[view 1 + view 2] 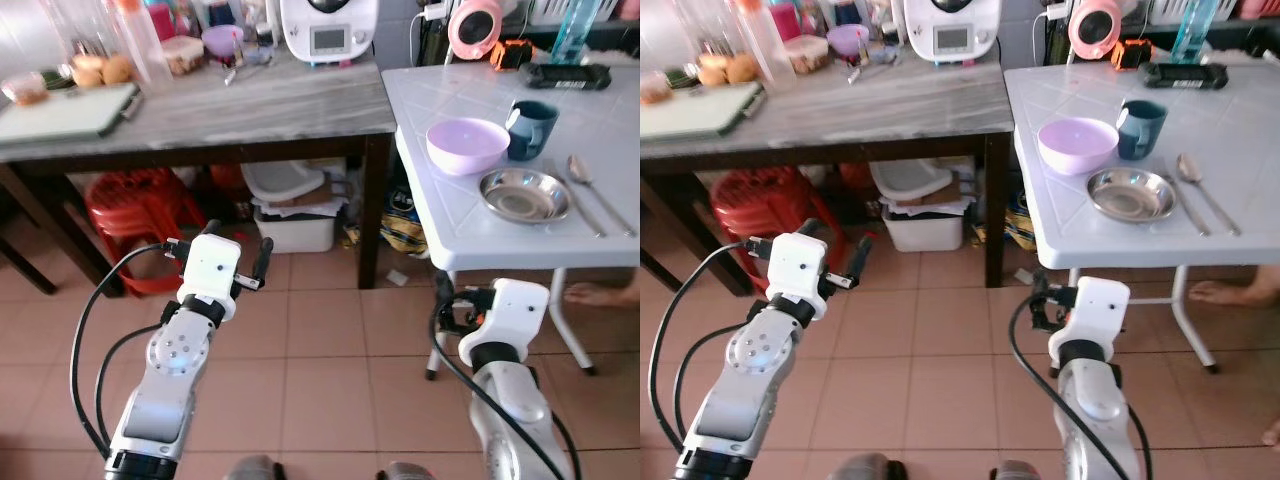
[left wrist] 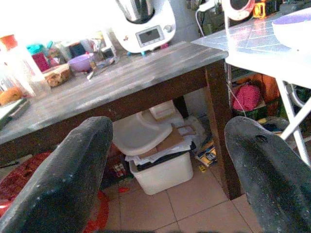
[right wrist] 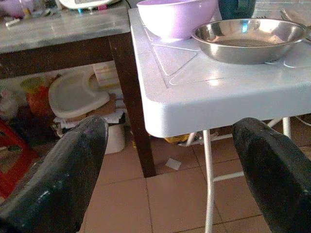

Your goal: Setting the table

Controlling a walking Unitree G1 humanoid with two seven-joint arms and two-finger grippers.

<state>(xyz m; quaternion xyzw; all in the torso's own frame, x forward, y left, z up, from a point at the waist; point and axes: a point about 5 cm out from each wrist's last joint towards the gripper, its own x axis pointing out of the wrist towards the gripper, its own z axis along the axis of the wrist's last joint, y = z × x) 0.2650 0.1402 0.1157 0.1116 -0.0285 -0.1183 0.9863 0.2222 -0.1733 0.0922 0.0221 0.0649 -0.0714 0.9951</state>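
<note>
At the upper right of the head views, a white bench (image 1: pixel 470 225) is carrying a lilac bowl (image 1: pixel 467 145), a steel plate (image 1: pixel 524 194) just in front of it, a dark teal mug (image 1: pixel 531 128) and a spoon (image 1: pixel 583 172). The right pincer (image 3: pixel 170 170) is hanging spread and empty below the bench's edge. The left pincer (image 2: pixel 167 174) is also gaping empty, facing the grey bench (image 1: pixel 200 110) at the upper left.

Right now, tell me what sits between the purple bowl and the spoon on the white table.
The steel plate and the dark teal mug lie between the purple bowl and the spoon, seen from the left eye view.
</note>
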